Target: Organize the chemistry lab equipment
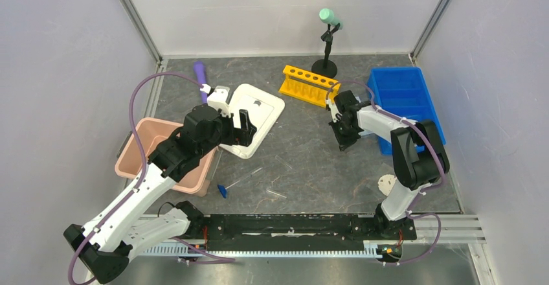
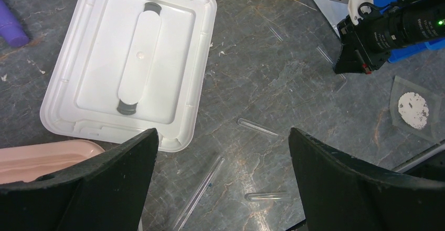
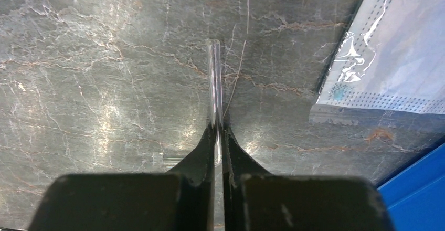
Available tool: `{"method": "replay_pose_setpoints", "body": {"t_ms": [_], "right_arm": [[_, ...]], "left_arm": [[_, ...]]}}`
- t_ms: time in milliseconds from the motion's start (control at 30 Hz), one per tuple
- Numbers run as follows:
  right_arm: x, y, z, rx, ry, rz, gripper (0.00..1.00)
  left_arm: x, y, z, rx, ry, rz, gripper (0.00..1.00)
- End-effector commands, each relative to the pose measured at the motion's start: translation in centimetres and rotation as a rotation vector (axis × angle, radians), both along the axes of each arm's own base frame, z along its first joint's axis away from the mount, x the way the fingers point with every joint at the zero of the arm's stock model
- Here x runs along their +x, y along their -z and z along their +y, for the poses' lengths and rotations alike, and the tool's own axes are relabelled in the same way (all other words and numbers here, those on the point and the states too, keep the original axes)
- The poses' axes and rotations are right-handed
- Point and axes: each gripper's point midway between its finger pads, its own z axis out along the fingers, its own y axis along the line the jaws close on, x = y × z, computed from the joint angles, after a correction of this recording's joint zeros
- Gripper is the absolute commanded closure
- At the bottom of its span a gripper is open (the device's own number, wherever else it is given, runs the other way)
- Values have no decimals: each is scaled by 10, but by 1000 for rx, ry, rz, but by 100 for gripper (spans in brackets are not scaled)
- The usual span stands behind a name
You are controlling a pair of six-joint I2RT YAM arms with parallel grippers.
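R gripper [image 3: 218, 131] clenched on a thin clear tube [image 3: 214, 79], which sticks out straight ahead of its tips; can't tell if it's off the table [image 3: 105, 84]. Face mask [image 3: 388, 58] ahead-right of it. L gripper [image 2: 221, 134] spread wide, nothing held. Short tube [image 2: 257, 127] on the table betw its fingers, white tray [image 2: 68, 100] ahead-left.

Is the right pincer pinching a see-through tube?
Yes, the right pincer is closed on a thin clear tube that sticks out past its tips above the grey table.
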Motion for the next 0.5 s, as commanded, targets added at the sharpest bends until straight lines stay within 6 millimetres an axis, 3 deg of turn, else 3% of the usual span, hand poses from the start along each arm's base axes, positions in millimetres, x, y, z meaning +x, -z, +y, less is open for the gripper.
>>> {"method": "replay_pose_setpoints", "body": {"t_ms": [0, 267, 467], "right_arm": [[-24, 21, -8, -35, -2, 87, 99], [-12, 3, -5, -17, 5, 21, 100], [8, -21, 1, 26, 31, -69, 100]], "left_arm": [[1, -3, 4, 17, -5, -28, 0], [1, -4, 4, 17, -6, -30, 0], [3, -1, 3, 20, -6, -22, 0]]}}
